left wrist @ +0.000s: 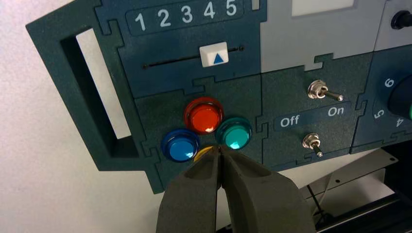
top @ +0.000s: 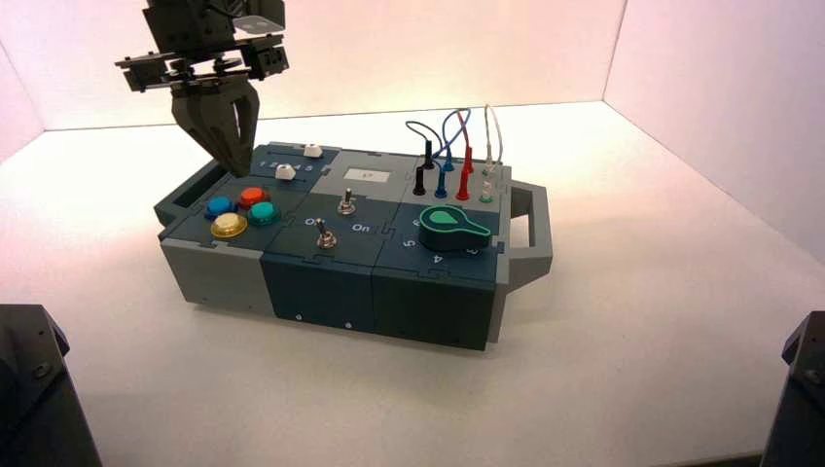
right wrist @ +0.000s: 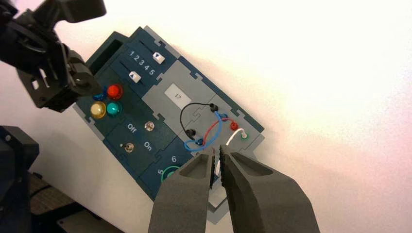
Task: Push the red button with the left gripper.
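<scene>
The red button (top: 252, 196) sits on the box's left end, with blue, teal and yellow buttons round it. My left gripper (top: 236, 167) hangs over the box's left part, its pointed tip just behind and above the red button, not touching it. In the left wrist view the left gripper (left wrist: 219, 148) is shut and empty, its tip over the yellow button's edge, with the red button (left wrist: 204, 115) a short way ahead. My right gripper (right wrist: 217, 150) is held high above the box's wire end, shut and empty. The right wrist view also shows the red button (right wrist: 114, 91).
The box (top: 321, 282) stands turned a little on the white table. A white slider (left wrist: 214, 54) sits below the number 4. Two toggle switches (left wrist: 320, 91) flank the Off/On label. A green knob (top: 452, 226) and plugged wires (top: 457, 146) are on the right part.
</scene>
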`<state>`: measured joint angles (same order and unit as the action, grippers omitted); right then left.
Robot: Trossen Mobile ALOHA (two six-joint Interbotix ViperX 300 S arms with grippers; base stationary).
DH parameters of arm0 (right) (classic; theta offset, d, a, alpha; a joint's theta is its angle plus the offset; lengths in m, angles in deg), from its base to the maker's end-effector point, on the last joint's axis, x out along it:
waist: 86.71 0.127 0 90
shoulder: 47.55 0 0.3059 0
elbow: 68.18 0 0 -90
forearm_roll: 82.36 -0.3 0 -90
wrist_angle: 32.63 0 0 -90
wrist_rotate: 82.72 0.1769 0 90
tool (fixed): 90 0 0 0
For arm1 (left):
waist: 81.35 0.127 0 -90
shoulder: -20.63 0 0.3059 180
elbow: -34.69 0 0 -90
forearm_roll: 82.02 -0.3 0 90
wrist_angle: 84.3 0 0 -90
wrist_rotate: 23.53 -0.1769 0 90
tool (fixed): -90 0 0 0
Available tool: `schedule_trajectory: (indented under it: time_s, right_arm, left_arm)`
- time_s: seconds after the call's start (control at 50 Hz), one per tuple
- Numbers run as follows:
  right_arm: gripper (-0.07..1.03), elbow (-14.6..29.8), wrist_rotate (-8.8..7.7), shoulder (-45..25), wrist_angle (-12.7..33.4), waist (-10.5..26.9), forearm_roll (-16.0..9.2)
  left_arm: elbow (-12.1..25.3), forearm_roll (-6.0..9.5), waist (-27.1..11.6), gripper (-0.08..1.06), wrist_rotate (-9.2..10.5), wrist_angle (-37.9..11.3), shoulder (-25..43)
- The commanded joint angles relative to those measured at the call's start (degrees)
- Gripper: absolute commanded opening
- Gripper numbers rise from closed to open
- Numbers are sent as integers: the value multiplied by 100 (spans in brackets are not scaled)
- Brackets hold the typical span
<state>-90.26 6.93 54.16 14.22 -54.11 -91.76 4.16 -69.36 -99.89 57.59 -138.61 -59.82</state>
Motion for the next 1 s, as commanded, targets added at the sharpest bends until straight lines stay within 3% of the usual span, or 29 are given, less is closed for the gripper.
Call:
schedule_trajectory:
  time_s: [0.02, 0.6, 1.0]
  right_arm:
    - [7, 123, 0, 114, -44, 9, -26]
    - [7, 97, 0, 176, -44, 9, -79]
    - [7, 88, 0, 220, -70, 9, -62]
  left_arm:
    - [176, 9, -35, -3, -70, -9, 70]
    - [264, -18, 44, -3, -167, 193, 826]
    - [316, -26, 167, -3, -211, 167, 888]
